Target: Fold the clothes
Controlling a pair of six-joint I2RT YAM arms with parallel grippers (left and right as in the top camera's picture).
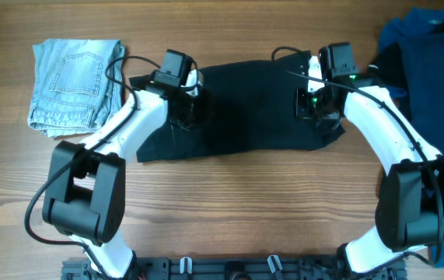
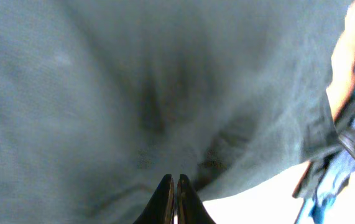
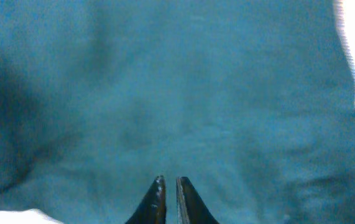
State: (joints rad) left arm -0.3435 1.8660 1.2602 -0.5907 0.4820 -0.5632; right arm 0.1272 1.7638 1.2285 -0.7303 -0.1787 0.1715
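**A:** Where is the black garment [image 1: 245, 109] laid?
**B:** It is spread out in the middle of the table [image 1: 245, 206], between the two arms.
**A:** How are the left gripper [image 2: 175, 185] fingers held?
**B:** They are pressed tight together above the cloth. Whether cloth is pinched cannot be told.
**A:** And the right gripper [image 3: 169, 185]?
**B:** Its fingers are nearly closed, with a thin gap left.
**A:** What else is seen?
**B:** A folded denim piece [image 1: 74, 85] is laid at the left. Blue clothes [image 1: 431, 54] are piled at the right.
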